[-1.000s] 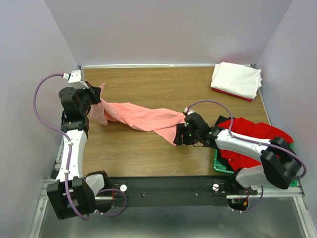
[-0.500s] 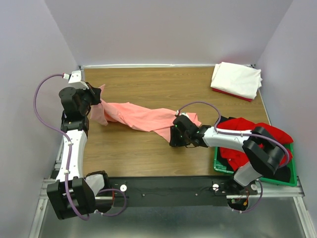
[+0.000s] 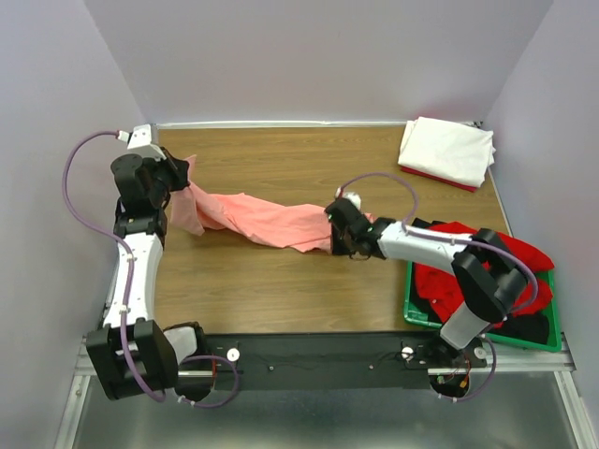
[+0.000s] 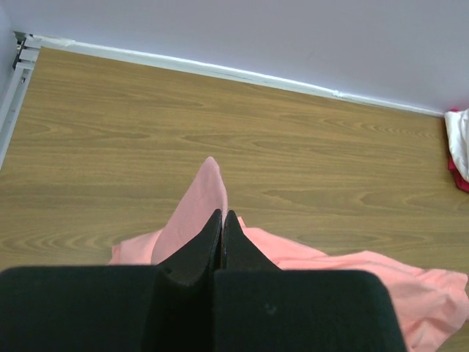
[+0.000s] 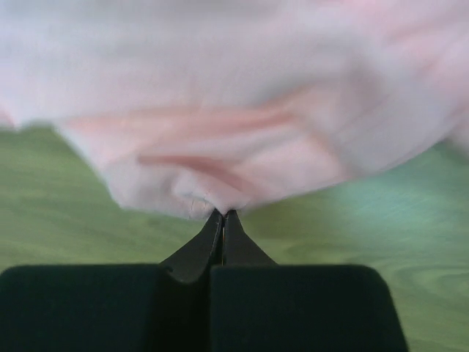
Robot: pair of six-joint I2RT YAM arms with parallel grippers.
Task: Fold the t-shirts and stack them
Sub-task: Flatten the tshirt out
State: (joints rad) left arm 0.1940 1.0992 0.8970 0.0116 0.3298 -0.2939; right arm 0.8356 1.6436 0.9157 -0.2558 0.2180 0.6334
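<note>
**A:** The left gripper (image 4: 222, 215) was clenched on one end of the salmon-pink t-shirt (image 3: 267, 223), up by the left edge of the tabletop (image 3: 281, 290). A peak of cloth poked out past its closed fingertips.

**B:** And the right gripper (image 5: 222, 213)?

**A:** Its jaws were pressed together too, pinching the shirt's other end at the hem. That was around the middle of the tabletop, a touch right of centre. The wrist view was blurred, but the cloth met the fingertips right there.

**B:** So the shirt ran from one gripper to the other?

**A:** It did, as a twisted, rumpled band across the wood from the left edge toward the middle.

**B:** Where was the rest of the laundry?

**A:** A folded white t-shirt (image 3: 447, 150) sat in the far right corner, with a red garment (image 3: 440, 178) showing under its near edge. At the near right corner a green crate (image 3: 410, 307) held a heaped bright red t-shirt (image 3: 473, 267) spilling over the rim. There was dark cloth (image 3: 529, 327) in the crate as well, nearer the front.
</note>
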